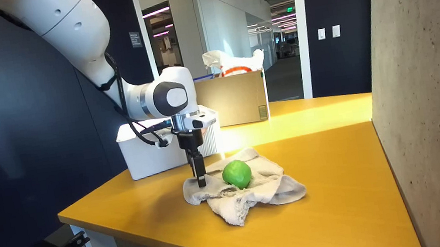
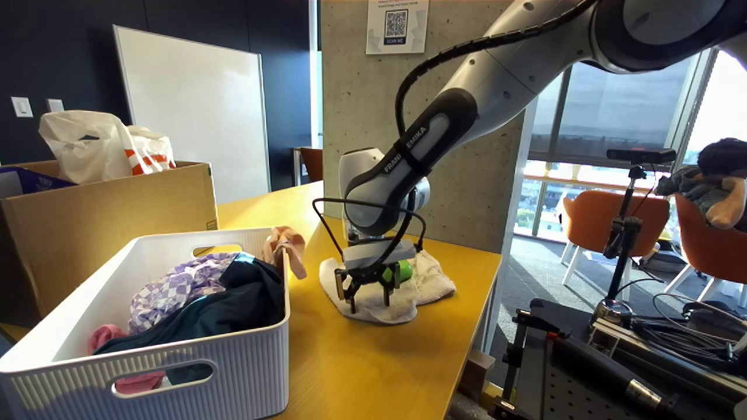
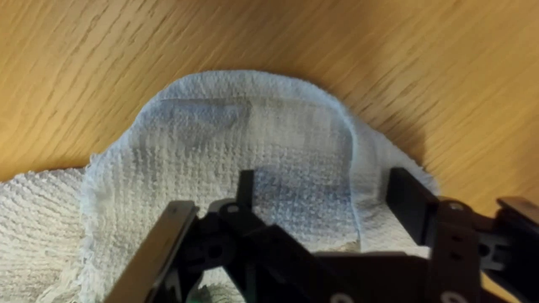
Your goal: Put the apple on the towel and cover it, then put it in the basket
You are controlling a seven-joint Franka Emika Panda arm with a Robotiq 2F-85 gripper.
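Pincer (image 3: 323, 194) gapes wide, empty, over the towel (image 3: 202, 168). Pinch its edge low, then drape it across the apple (image 1: 237, 174).

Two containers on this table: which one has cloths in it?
The white basket, cloths heaped inside; the brown cardboard box has a white plastic bag poking out.

Under the jaws you have a yellow wooden table (image 1: 331, 159). In an exterior view, to the jaws' left, lies a pile of fabric (image 2: 216, 309), purple-checked, dark and pink; farther left and back stands a brown cardboard box (image 2: 117, 213) topped by a white plastic bag (image 2: 96, 154). Behind your jaws rises a grey concrete pillar (image 2: 473, 192) with a sign (image 2: 397, 26). Well right of them are two orange chairs (image 2: 595, 219), a person (image 2: 709, 189), and a camera (image 2: 642, 156) on a black stand (image 2: 621, 251).
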